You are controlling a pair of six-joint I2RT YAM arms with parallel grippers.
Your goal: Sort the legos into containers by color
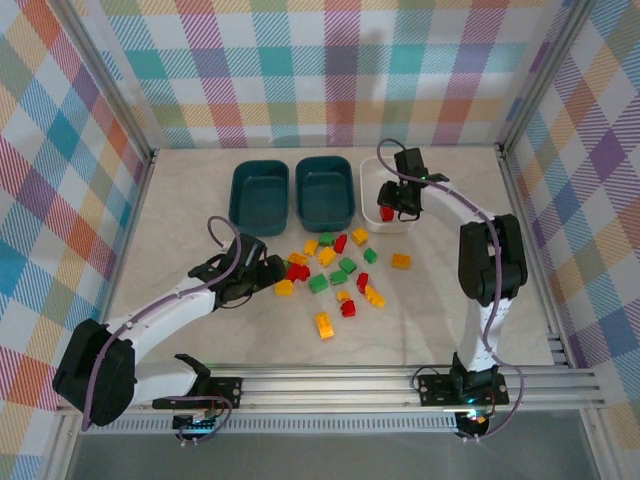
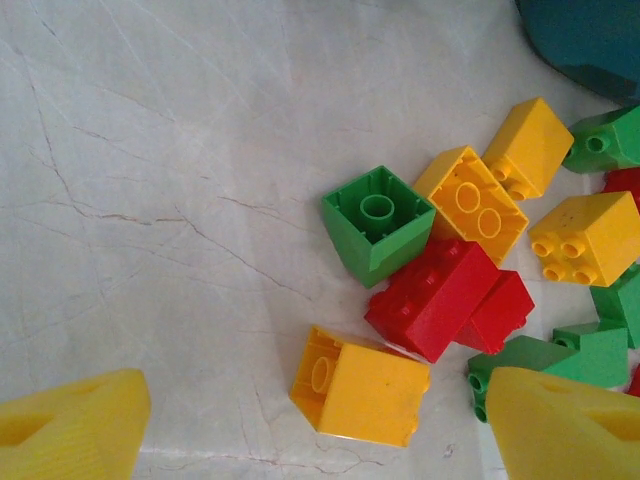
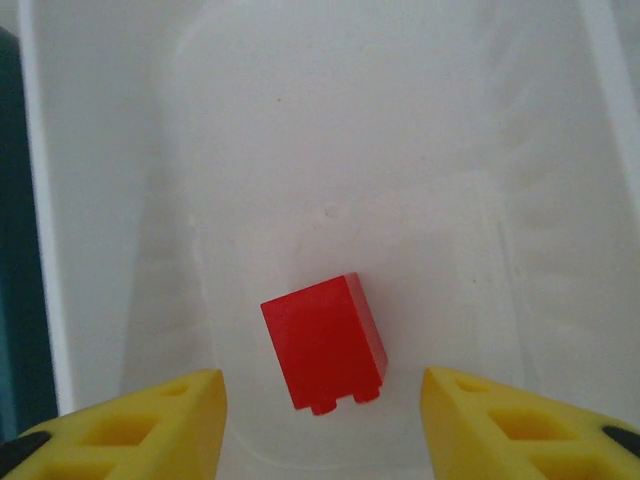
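While the white bin [image 3: 120, 150] looks smooth, the red lego [image 3: 322, 340] is cubic.

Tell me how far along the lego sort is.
Done: one red brick lies in the white bin, free of the open right tool. In hand: nothing; the left tool hangs open over the brick pile. Left: left teal bin and middle teal bin look empty; that whole pile lies unsorted on the table.

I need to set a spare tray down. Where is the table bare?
The table is bare left of the left teal bin, up to the wall. Another bare strip runs between the legos and the near rail, right of centre. Crowded: the middle, where the legos cluster beside the left gripper.
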